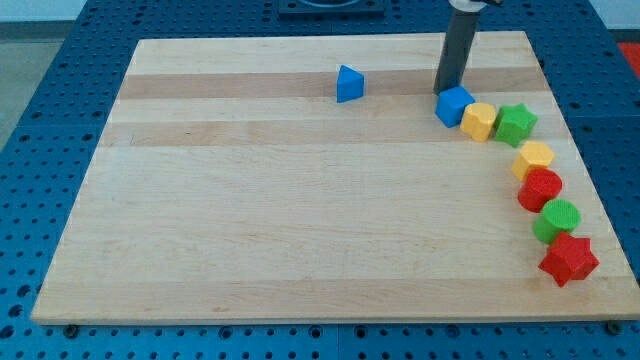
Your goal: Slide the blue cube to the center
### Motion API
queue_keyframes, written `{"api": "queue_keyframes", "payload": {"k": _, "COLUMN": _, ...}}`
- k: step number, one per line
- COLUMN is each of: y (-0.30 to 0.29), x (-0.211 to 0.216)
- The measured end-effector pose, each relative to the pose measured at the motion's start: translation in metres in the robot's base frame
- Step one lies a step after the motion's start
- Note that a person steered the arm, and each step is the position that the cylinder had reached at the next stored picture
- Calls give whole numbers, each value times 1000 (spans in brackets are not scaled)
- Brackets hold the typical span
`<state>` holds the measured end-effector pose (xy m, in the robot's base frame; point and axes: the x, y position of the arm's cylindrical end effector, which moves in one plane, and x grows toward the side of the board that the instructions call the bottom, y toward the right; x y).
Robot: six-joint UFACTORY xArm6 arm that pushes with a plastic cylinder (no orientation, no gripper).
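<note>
Pale wooden board point(300, 200) on blue perforated table point(40, 60). Dark rod, no jaws fitted; my tip point(445, 92) touches the blue cube point(455, 106) at its upper-left edge. Cube sits upper right, well off centre, abutting a yellow block point(479, 121). Blue triangular block point(349, 84) apart, top centre.

Blue cube point(455, 105), upper right, apparently touching yellow block point(479, 121)
</note>
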<state>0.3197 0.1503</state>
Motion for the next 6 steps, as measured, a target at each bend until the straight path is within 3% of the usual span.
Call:
{"api": "queue_keyframes", "payload": {"k": 1, "y": 47, "x": -6}}
{"api": "queue_keyframes", "payload": {"k": 2, "y": 48, "x": 14}}
{"api": "queue_keyframes", "payload": {"k": 4, "y": -96, "x": 67}}
{"api": "queue_keyframes", "payload": {"k": 5, "y": -117, "x": 71}}
{"api": "queue_keyframes", "payload": {"k": 6, "y": -94, "x": 82}}
